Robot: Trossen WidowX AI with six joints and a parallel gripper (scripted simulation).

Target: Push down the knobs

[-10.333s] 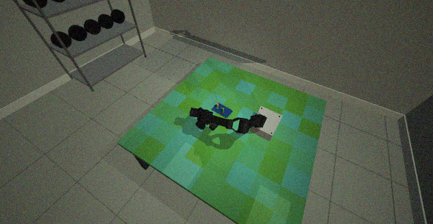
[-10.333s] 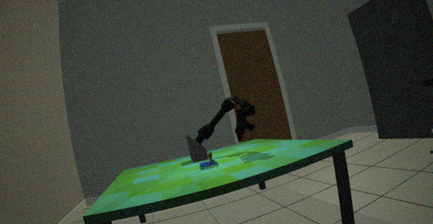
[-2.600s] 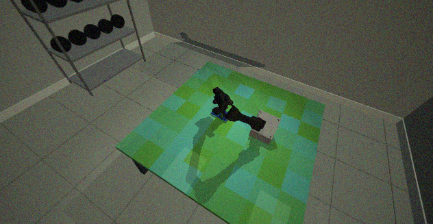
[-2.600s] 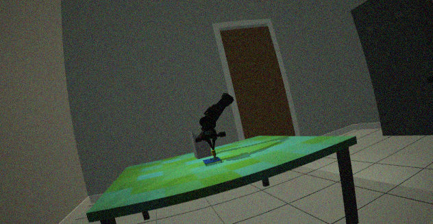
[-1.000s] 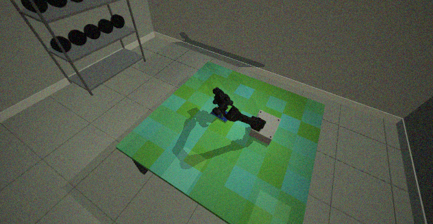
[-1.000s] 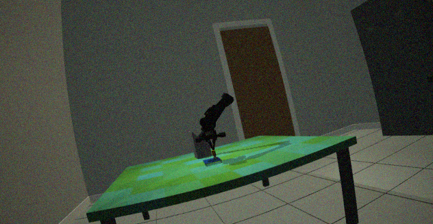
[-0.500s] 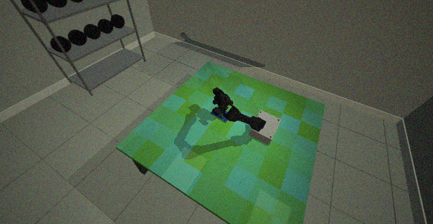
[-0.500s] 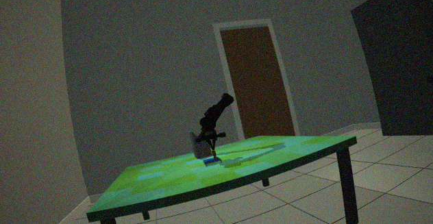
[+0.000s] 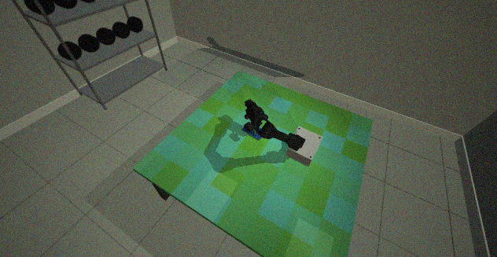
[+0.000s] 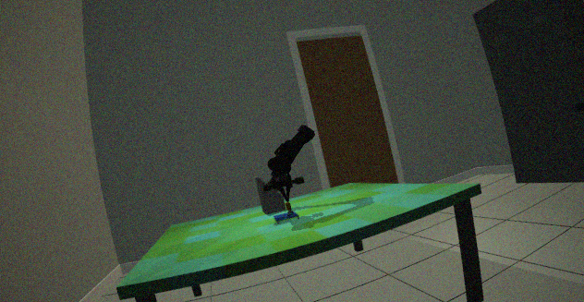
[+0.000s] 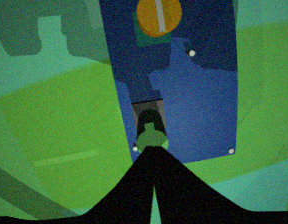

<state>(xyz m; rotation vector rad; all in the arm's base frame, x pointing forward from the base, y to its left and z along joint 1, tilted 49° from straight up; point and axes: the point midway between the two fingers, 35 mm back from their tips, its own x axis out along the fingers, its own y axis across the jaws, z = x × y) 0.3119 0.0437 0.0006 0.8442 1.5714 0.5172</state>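
Observation:
A small blue circuit board [image 11: 195, 96] [image 9: 252, 133] [image 10: 283, 217] stands on the green chequered table [image 9: 275, 197] [image 10: 222, 246]. In the wrist view an orange knob [image 11: 159, 11] with a white line sits on the board's far end. A green knob [image 11: 152, 137] sits near the board's near edge, beside a dark potentiometer body [image 11: 147, 111]. My gripper [image 11: 153, 153] [image 9: 253, 126] [image 10: 287, 200] is shut with nothing between the fingers. Its closed tips point straight down and rest right at the green knob. I cannot tell how deep either knob sits.
The arm's pale base plate [image 9: 311, 144] [image 10: 269, 198] lies on the table behind the board. A metal shelf [image 9: 98, 36] with dark round objects stands on the floor at the far left. A brown door [image 10: 344, 112] is in the back wall.

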